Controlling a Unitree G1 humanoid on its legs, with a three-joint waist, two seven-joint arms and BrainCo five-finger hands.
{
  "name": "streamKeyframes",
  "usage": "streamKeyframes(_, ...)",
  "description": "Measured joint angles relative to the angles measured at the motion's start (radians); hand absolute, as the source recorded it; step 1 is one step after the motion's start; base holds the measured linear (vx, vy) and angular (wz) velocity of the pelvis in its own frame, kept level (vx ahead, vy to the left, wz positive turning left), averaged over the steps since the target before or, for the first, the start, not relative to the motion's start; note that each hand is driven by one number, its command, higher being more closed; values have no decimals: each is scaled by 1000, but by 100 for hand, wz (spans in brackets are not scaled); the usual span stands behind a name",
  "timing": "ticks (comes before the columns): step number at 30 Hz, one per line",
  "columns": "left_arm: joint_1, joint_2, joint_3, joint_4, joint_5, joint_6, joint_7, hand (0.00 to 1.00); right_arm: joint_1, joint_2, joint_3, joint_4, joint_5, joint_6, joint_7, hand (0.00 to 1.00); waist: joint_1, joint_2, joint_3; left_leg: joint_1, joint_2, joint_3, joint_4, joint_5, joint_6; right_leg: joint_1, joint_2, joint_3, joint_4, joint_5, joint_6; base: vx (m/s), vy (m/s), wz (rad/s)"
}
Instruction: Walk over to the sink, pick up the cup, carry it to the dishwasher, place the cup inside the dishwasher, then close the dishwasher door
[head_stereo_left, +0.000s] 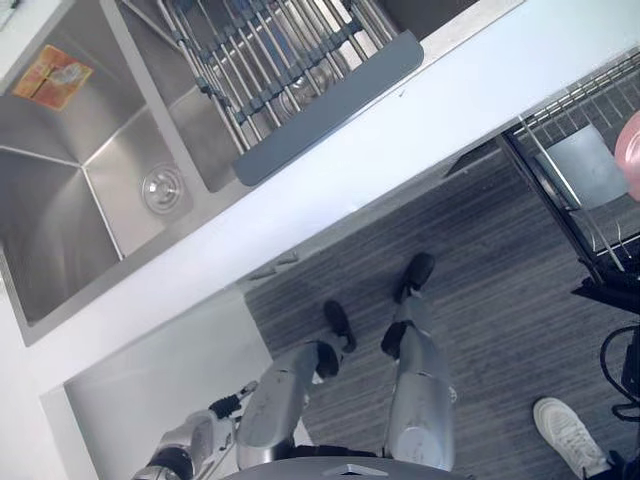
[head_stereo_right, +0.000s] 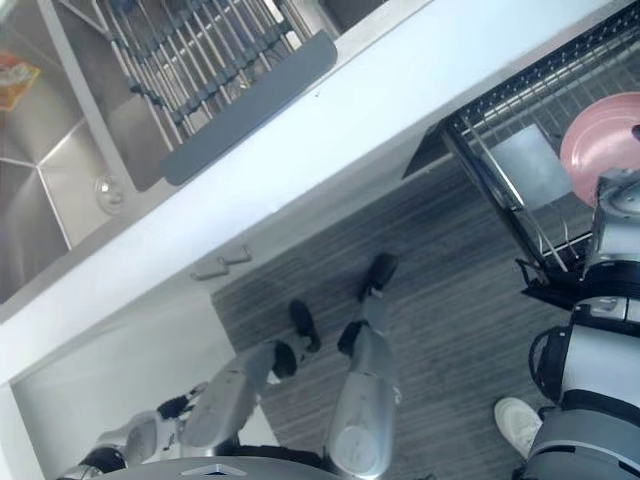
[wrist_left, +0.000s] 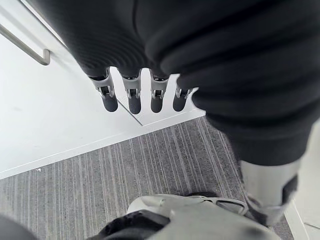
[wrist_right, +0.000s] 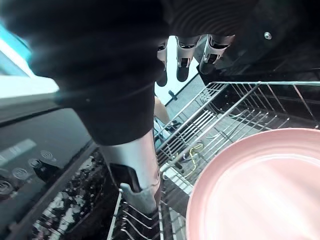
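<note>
A pink cup (head_stereo_right: 603, 135) rests in the wire rack (head_stereo_right: 520, 170) of the open dishwasher, at the right. In the right wrist view the cup (wrist_right: 260, 185) shows as a large pink round shape just past my right hand (head_stereo_right: 618, 205). That hand is open: its fingers (wrist_right: 182, 62) point sideways above the rack, and its thumb (wrist_right: 135, 170) is apart from the cup. The dishwasher's dark control panel (wrist_right: 30, 165) lies beside the hand. My left hand (head_stereo_left: 190, 440) hangs open at the lower left, with relaxed fingers (wrist_left: 130, 97) by a white cabinet door.
A steel sink (head_stereo_left: 60, 200) with a grey drying rack (head_stereo_left: 280, 60) across it lies at the upper left, behind the white counter (head_stereo_left: 450, 110). An orange packet (head_stereo_left: 50, 75) sits at the sink's corner. A person's white shoe (head_stereo_left: 565, 430) stands on the striped floor, lower right.
</note>
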Motion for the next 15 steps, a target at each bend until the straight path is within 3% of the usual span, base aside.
streamKeyframes(6, 18, -7, 17, -17, 48, 6, 1, 0, 192, 55, -194, -176, 44, -7, 40, 0, -40, -4, 2, 107, -2, -15, -73, 17, -20, 82, 3, -22, 7, -24, 10, 52, -1, 5)
streamKeyframes(12, 84, -22, 74, -72, 97, 30, 23, 0, 437, 76, -519, -223, 223, -61, 79, 0, -129, -32, 15, 244, 14, 0, -124, -8, -22, 206, 37, -15, -11, -55, 33, 68, 27, -17)
streamKeyframes(15, 113, -11, 103, -70, 97, 50, 24, 0, 541, 83, -635, -223, 277, -60, 106, 0, -167, -78, -4, 302, 41, 48, -136, -31, -42, 255, 82, 6, -54, -54, 35, 129, 13, -43)
